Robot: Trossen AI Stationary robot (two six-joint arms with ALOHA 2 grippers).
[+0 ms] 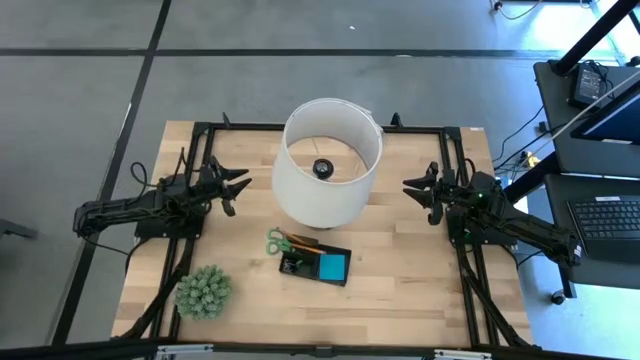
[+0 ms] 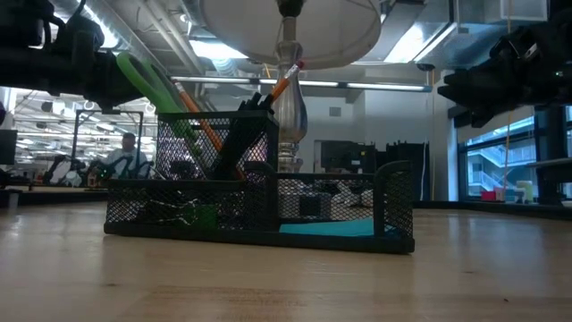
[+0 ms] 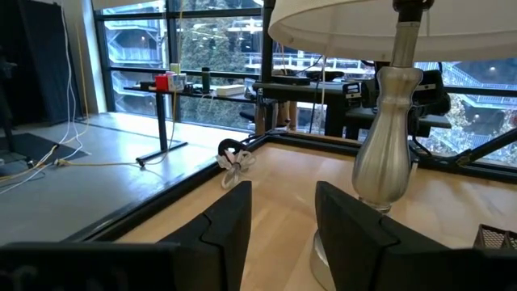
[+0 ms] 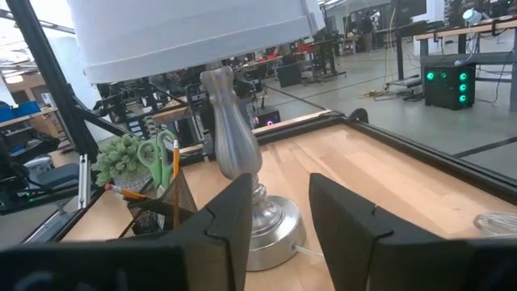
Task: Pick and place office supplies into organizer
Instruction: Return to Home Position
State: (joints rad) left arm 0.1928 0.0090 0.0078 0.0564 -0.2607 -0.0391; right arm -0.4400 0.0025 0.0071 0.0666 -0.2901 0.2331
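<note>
At 6 o'clock from the white lampshade (image 1: 330, 160), seen from above, the black organizer (image 1: 312, 268) stands on the worktop (image 1: 420, 290). Its long axis runs roughly 9 to 3 o'clock, with the 3 o'clock end tipped slightly toward 4. The blue sticky-note pad (image 1: 333, 266) lies flat in the low compartment at that end. From the taller compartment at the 9 o'clock end, the green-handled scissors (image 1: 277, 241) lean out, handles up and pointing toward 10 o'clock. One orange pencil slants the same way, another the opposite way. A spiky plant ball (image 1: 204, 291) sits at 8 o'clock from the organizer. The left gripper (image 1: 240, 185) hangs at 9 o'clock from the shade and the right gripper (image 1: 412, 190) at 3 o'clock. Both have their jaws spread and empty, well apart from the organizer.
</note>
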